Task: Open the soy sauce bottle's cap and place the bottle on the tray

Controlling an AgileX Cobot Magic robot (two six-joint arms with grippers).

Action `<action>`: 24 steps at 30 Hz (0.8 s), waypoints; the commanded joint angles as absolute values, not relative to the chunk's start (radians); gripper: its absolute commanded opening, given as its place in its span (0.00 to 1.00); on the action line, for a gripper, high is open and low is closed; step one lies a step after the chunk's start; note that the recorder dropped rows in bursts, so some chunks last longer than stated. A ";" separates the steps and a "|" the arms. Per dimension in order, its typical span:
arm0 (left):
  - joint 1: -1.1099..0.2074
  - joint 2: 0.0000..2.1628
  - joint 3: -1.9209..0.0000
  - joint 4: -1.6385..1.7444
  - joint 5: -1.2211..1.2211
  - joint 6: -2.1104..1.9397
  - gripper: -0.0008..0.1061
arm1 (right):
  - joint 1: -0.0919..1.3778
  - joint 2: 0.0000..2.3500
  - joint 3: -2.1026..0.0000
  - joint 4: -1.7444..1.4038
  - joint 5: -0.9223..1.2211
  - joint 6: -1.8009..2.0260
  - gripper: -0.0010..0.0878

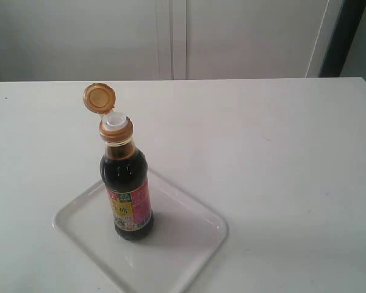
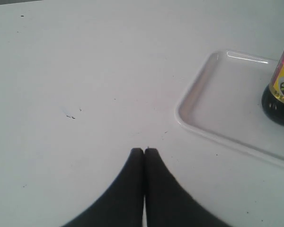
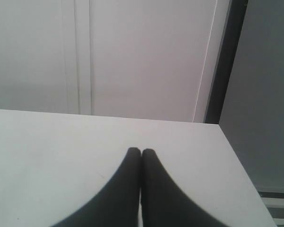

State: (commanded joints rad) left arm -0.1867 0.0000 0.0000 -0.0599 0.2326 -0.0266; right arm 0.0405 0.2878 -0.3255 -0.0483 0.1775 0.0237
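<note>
The soy sauce bottle (image 1: 127, 189) stands upright on the white tray (image 1: 189, 241) in the exterior view. Its orange-brown cap (image 1: 99, 98) is flipped open on its hinge, leaving the white spout (image 1: 115, 120) bare. Neither gripper shows in the exterior view. In the left wrist view my left gripper (image 2: 144, 150) is shut with nothing in it, over the bare table and apart from the tray (image 2: 213, 106); only the bottle's base (image 2: 281, 97) shows at that view's edge. My right gripper (image 3: 141, 151) is also shut and empty, held high above the table.
The white table (image 1: 280, 152) runs back to a pale wall with panel seams (image 1: 171, 36). A dark vertical strip (image 1: 348, 33) stands at the back right. The table's edge (image 3: 236, 161) lies beyond my right gripper.
</note>
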 joint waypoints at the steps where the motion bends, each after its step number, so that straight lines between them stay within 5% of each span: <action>1: -0.187 0.000 0.000 -0.060 0.233 -0.027 0.01 | 0.040 0.288 -0.325 -0.048 0.178 0.024 0.01; 14: -0.187 0.000 0.000 -0.060 0.233 -0.027 0.01 | 0.040 0.274 -0.318 -0.040 0.230 0.020 0.01; 24: -0.187 0.000 0.000 -0.060 0.233 -0.027 0.01 | 0.040 0.070 -0.110 0.038 0.237 0.020 0.01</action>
State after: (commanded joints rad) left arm -0.1867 0.0000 0.0000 -0.0599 0.2326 -0.0266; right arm 0.0405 0.0699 -0.1103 0.0377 0.2370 0.0198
